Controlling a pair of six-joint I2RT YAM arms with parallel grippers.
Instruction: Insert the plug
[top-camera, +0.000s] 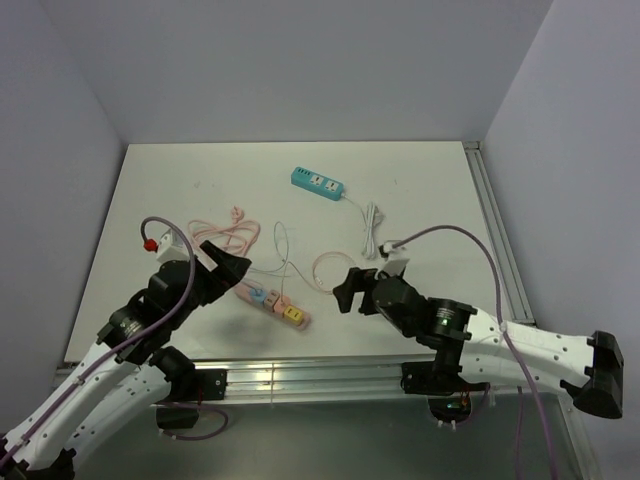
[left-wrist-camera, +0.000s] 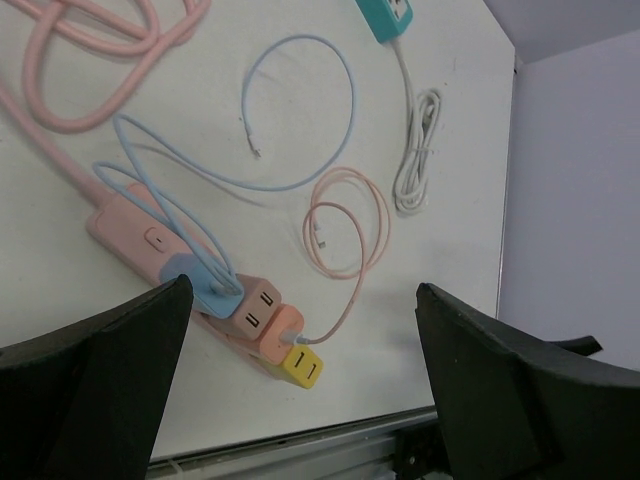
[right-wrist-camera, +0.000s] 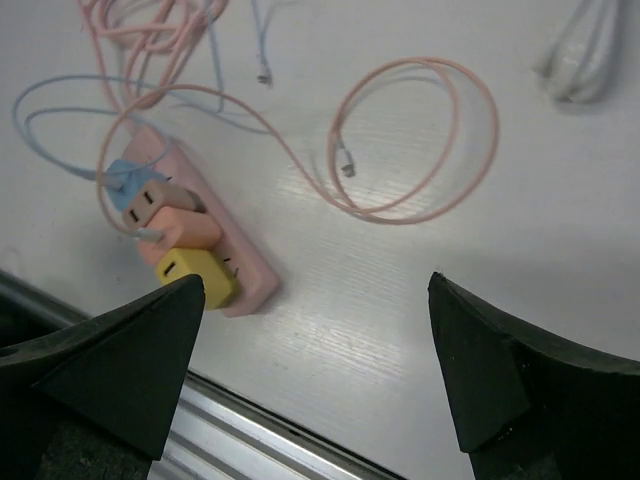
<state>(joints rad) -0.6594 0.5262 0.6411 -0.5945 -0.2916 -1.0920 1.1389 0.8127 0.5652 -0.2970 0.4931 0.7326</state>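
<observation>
Both empty and agape, left pincer (top-camera: 232, 262) and right pincer (top-camera: 344, 288) flank the diagonal strip (left-wrist-camera: 130, 225), its seemingly half-seated yellow plug (right-wrist-camera: 190, 275) nearer right.

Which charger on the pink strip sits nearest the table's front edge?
The yellow charger, last in the row, beside the orange charger.

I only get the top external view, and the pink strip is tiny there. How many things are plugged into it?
Observer: Four in a row on the pink strip: a blue plug, a dusty-pink adapter, an orange adapter, a yellow adapter.
Operator: Anything in the yellow one's ports?
Observer: No, both are empty.
Operator: Are the grippers holding anything?
Observer: No; left gripper and right gripper stand open, empty.
</observation>
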